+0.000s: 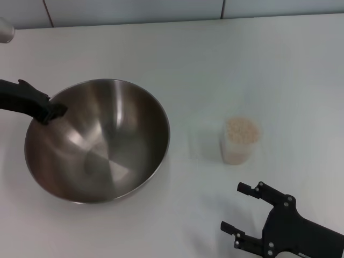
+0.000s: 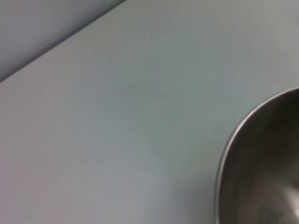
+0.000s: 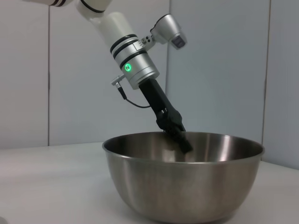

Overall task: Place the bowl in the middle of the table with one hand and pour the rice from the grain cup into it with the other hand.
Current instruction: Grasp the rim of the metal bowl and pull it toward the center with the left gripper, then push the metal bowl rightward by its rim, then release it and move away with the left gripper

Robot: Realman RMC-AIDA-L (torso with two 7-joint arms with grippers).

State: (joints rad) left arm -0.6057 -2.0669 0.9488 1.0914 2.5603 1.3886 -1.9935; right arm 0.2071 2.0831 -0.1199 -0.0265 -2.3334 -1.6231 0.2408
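The steel bowl (image 1: 99, 142) sits on the white table (image 1: 215, 64), left of centre. My left gripper (image 1: 54, 111) reaches in from the left and is closing on the bowl's left rim, one finger inside. The right wrist view shows the bowl (image 3: 182, 186) from the side with that left gripper (image 3: 180, 137) closing on its far rim. The bowl's rim also shows in the left wrist view (image 2: 226, 154). The clear grain cup (image 1: 238, 148) stands upright to the right of the bowl, filled with rice (image 1: 242, 130). My right gripper (image 1: 234, 207) is open and empty, near the front edge just short of the cup.
A grey rounded object (image 1: 5, 29) sits at the far left back edge. A tiled wall (image 1: 161, 11) runs behind the table. Bare tabletop lies between bowl and cup (image 1: 193, 145) and behind them.
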